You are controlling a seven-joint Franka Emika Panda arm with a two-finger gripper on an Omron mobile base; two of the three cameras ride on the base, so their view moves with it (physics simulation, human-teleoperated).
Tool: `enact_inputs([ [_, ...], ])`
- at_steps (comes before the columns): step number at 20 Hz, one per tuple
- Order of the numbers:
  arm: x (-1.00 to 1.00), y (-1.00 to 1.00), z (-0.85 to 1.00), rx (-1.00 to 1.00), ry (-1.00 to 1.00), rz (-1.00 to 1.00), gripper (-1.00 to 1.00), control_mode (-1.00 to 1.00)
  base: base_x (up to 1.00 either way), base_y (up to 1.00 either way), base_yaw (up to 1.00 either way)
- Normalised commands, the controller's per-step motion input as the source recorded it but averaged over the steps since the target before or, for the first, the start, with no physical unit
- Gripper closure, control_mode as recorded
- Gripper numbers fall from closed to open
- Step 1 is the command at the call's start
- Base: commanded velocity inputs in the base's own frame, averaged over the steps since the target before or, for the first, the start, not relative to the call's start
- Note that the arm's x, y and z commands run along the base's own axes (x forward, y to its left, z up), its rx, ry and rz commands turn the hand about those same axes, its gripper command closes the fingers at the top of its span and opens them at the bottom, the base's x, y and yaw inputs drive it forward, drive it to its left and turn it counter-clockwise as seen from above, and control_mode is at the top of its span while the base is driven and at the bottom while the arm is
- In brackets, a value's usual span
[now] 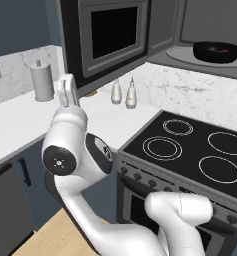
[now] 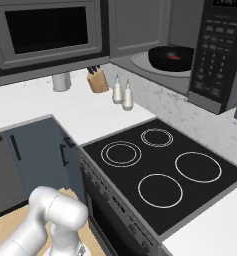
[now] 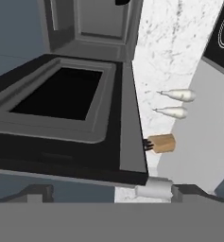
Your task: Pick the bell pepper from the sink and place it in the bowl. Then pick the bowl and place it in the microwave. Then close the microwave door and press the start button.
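The black bowl (image 1: 217,51) sits inside the open microwave (image 2: 160,67) cavity, and the small red bell pepper (image 2: 176,57) lies in it. The microwave door (image 1: 112,32) is swung wide open to the left, its black window facing out. My gripper (image 1: 66,86) points up just below and left of the door, open and holding nothing. In the hand view the door (image 3: 61,94) is close in front, with my dark fingertips (image 3: 38,191) spread wide. The microwave's button panel (image 2: 217,50) is at the right. The sink is out of view.
Two shakers (image 1: 124,94) and a knife block (image 2: 97,80) stand on the white counter (image 1: 20,125) below the door. A grey canister (image 1: 41,81) is at the back left. The black cooktop (image 1: 190,150) lies under the microwave.
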Motion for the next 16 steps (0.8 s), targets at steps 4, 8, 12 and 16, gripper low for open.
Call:
enact_inputs([
  [4, 0.63, 0.36, -0.34, 0.0, 0.01, 0.0, -1.0, -1.0, 0.0, 0.0, 0.0],
  [8, 0.78, 0.5, -0.43, 0.0, 0.0, -0.01, -1.0, -1.0, 0.0, 0.0, 0.0],
  [12, 0.85, 0.54, -0.29, 0.0, 0.0, -0.03, -1.0, -1.0, 0.0, 0.0, 0.0],
  [16, 0.62, 0.21, -0.11, 0.0, 0.01, 0.0, -1.0, -1.0, 0.0, 0.0, 0.0],
])
